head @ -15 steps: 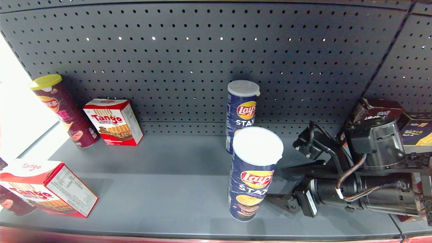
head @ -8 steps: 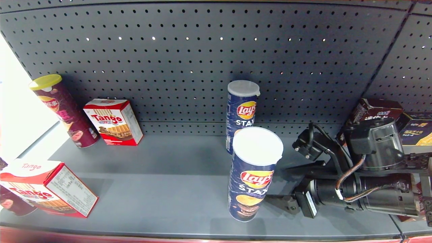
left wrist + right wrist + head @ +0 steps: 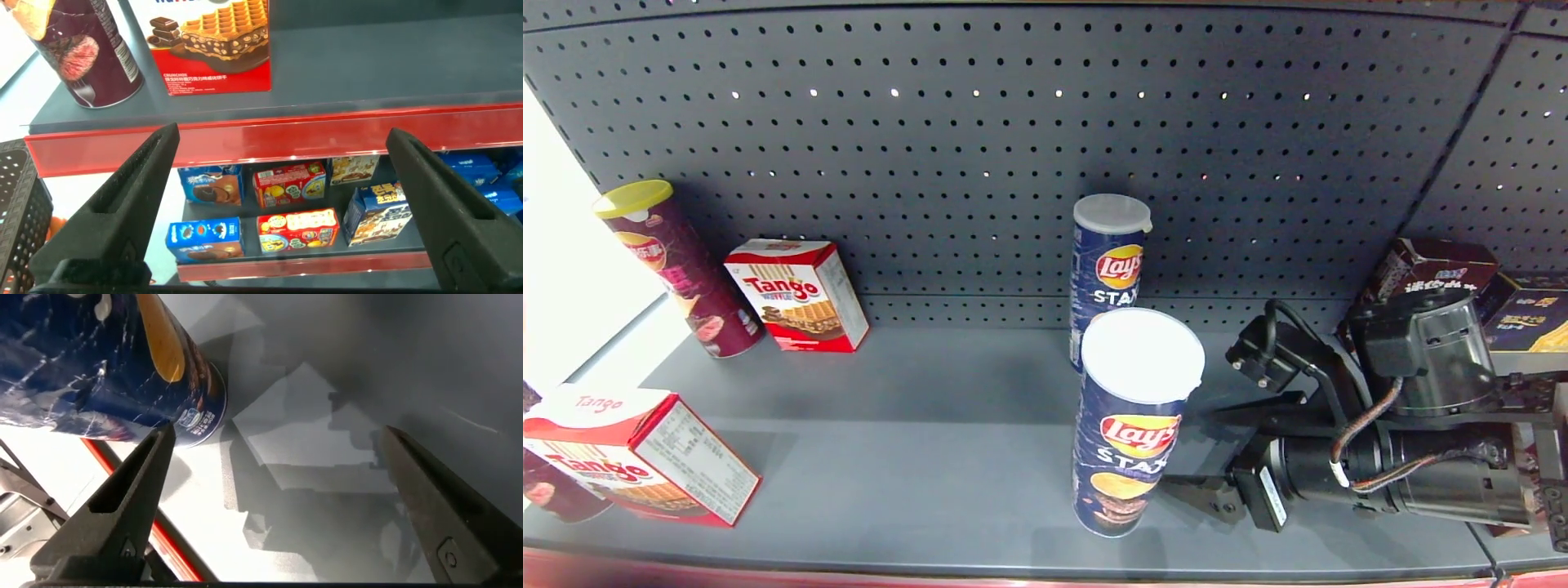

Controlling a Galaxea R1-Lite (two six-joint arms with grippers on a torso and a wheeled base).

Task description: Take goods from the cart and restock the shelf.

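Dark grey pegboard backs the shelf we are stocking. On it the front chip can stands upright near the front edge, at about 5 o'clock from the middle of the shelf. The rear chip can is just behind it at its 12 o'clock, close to the back wall. Far off at 10 o'clock stand a maroon can and a wafer box. Our right pincer lies at the front can's 3 o'clock, low by the shelf floor, its jaws spread wide and holding nothing. In the right wrist view the can's base sits near one finger, and we cannot tell whether they touch. Our left pincer hangs out in front of the shelf's red edge strip, likewise spread and empty. We judge the can to be a light, stiff cardboard tube with a glossy wrap that may slide under smooth pads. It also looks tall and narrow enough to topple at a sideways nudge. The chips inside are brittle, and the soft plastic lid would likely give or pop, so we would not take it there. The best hold, in our view, is across the round body at or a little below mid-height, squeezed gently and squarely so it neither dents nor twists.
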